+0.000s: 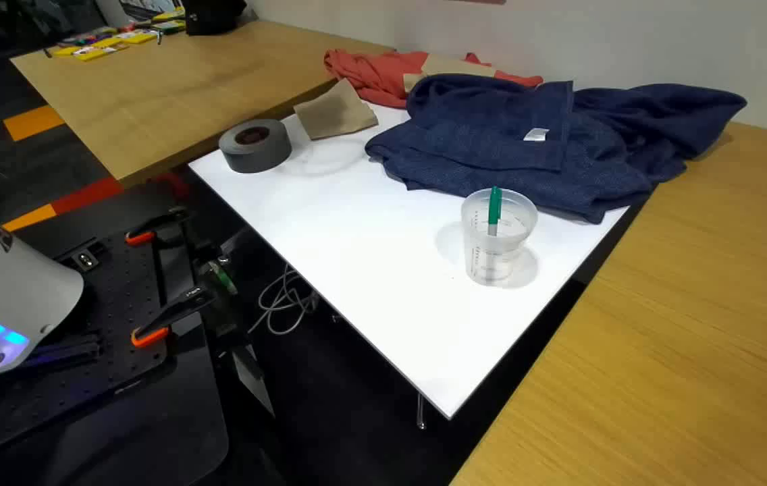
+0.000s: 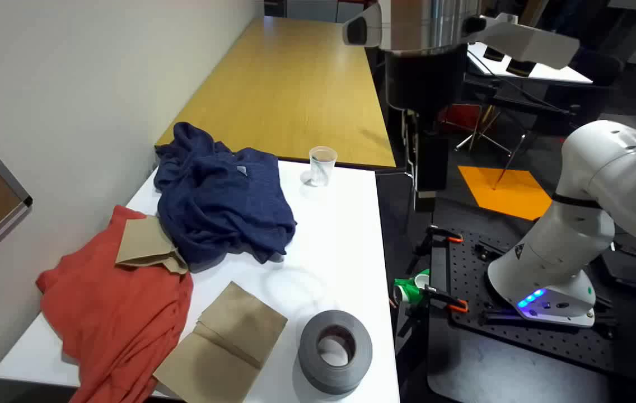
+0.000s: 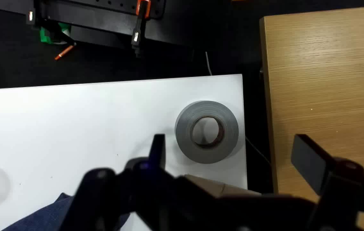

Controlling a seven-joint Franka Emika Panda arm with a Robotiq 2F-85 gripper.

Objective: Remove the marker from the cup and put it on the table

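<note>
The green marker leans upright in the clear plastic cup, its green end above the rim and its pale part inside. The cup stands on the white table by the navy cloth. In an exterior view the cup is at the table's far end, and the marker shows only faintly through its wall. My gripper is open and empty, fingers wide apart, high above the tape-roll end of the table. It also hangs pointing down in an exterior view. In the wrist view the cup is almost wholly beyond the left edge.
A grey tape roll lies near the table's corner. Navy cloth, red cloth and brown paper lie along the wall side. Wooden tables adjoin both ends, with a dark gap between.
</note>
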